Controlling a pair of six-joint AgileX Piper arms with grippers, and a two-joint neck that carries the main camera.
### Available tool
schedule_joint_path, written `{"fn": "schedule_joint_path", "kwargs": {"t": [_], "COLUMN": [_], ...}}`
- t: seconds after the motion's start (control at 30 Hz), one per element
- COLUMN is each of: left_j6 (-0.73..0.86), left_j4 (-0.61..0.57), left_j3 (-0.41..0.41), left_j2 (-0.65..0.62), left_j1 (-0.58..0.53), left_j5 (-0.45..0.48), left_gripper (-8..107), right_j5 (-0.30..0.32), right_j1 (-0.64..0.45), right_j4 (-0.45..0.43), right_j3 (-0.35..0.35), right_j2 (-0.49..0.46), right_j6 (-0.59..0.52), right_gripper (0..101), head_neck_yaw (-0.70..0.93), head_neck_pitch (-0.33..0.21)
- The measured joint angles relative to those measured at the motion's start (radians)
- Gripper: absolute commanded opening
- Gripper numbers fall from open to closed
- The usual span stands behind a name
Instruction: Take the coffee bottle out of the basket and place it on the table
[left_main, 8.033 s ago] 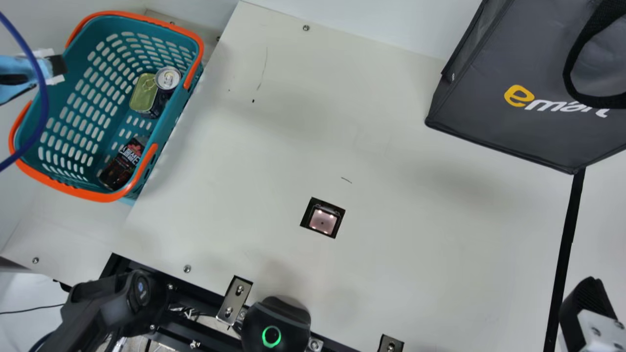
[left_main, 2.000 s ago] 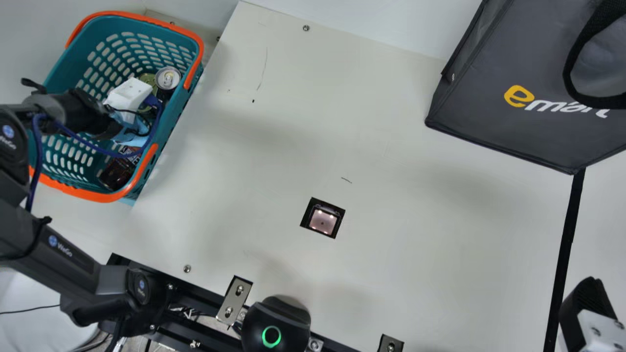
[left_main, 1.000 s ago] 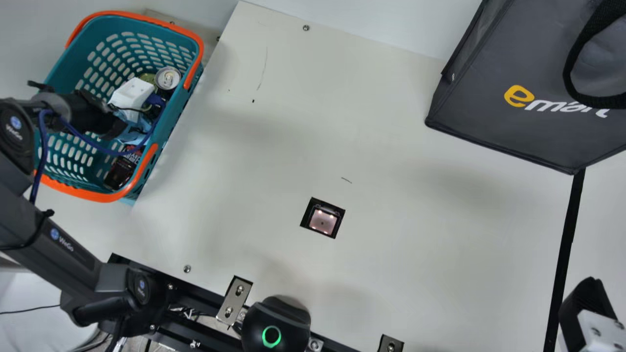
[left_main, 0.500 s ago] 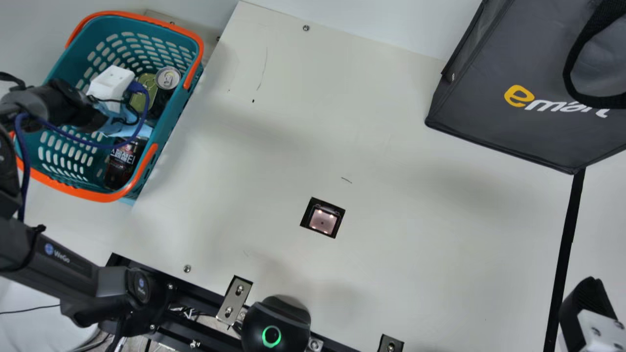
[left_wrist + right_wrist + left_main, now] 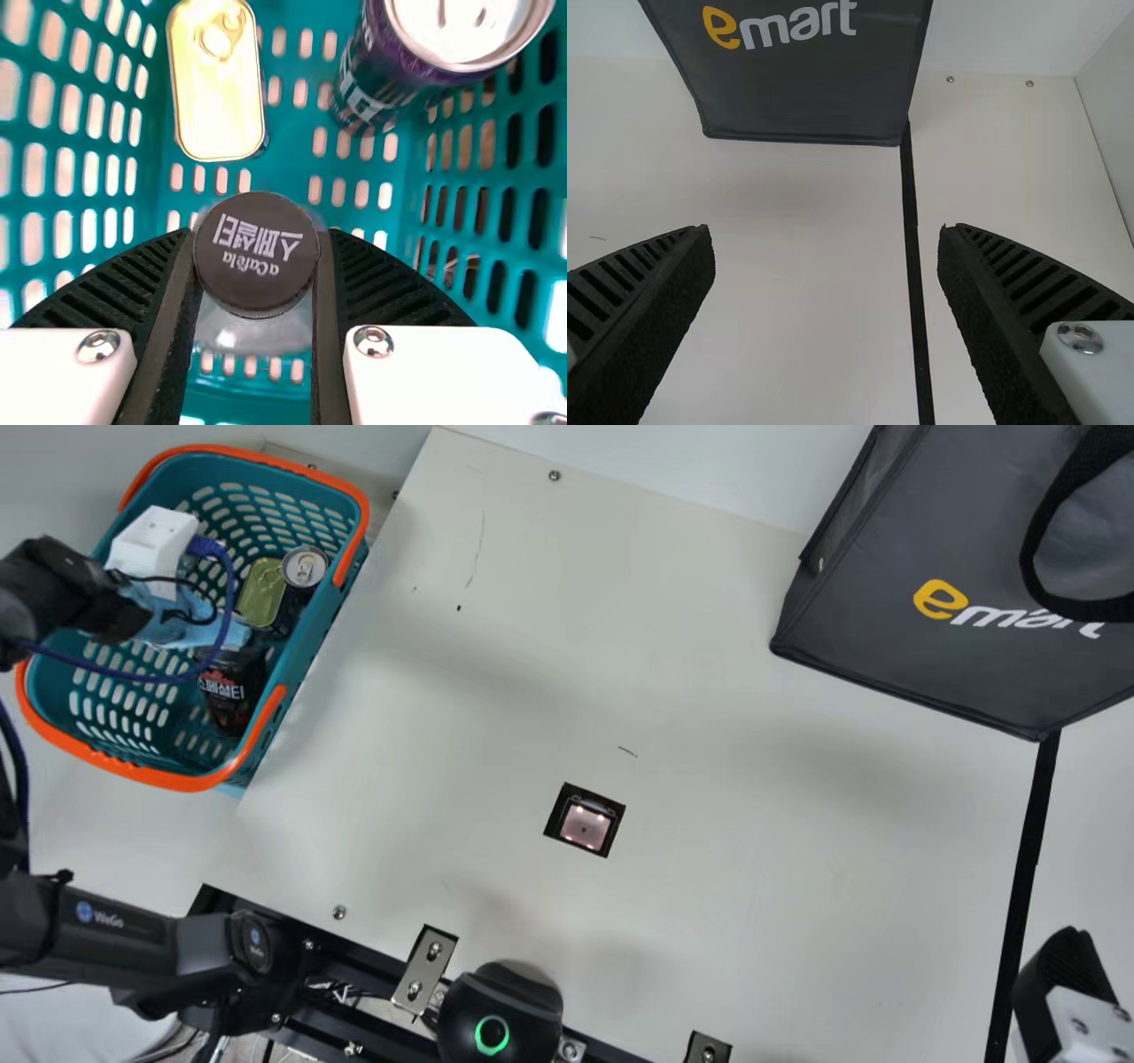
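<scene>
Main view, left: left gripper (image 5: 257, 237) clamped coffee bottle (image 5: 232, 695) near cap, likely for upright lift-out. Right gripper (image 5: 824, 232) stood spread.

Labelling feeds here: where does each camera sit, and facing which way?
Left wrist view: on that wrist, facing down into the basket; shows the left gripper closed on the coffee bottle.
Right wrist view: on that wrist, facing the table and gray bag; shows the right gripper, open.
Main view: on the neck, looking down at the table; shows the left arm, part of the right gripper.
Main and left wrist share basket and bottle; main and right wrist, table and bag.
</scene>
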Motion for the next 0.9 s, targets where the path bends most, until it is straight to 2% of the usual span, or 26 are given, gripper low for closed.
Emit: {"fn": "schedule_joint_path", "kwargs": {"t": [0.4,0.9], "left_j6": [-0.084,-0.135], "left_j4": [0.01,0.0], "left_j3": [-0.085,-0.186], "left_j2": [-0.113,-0.19], "left_j1": [0.012,0.044], "left_j5": [0.16,0.302], "left_gripper": [10,10], "right_j5": [0.0,0.0], "right_j1": [0.0,0.0], "right_j4": [0.0,0.0], "right_j3": [0.0,0.0], "right_j2": [0.0,0.0], "right_j6": [0.0,0.0], "right_gripper": [91,91], "head_neck_yaw": [0.0,0.0], "head_neck_pitch": [0.0,0.0]}}
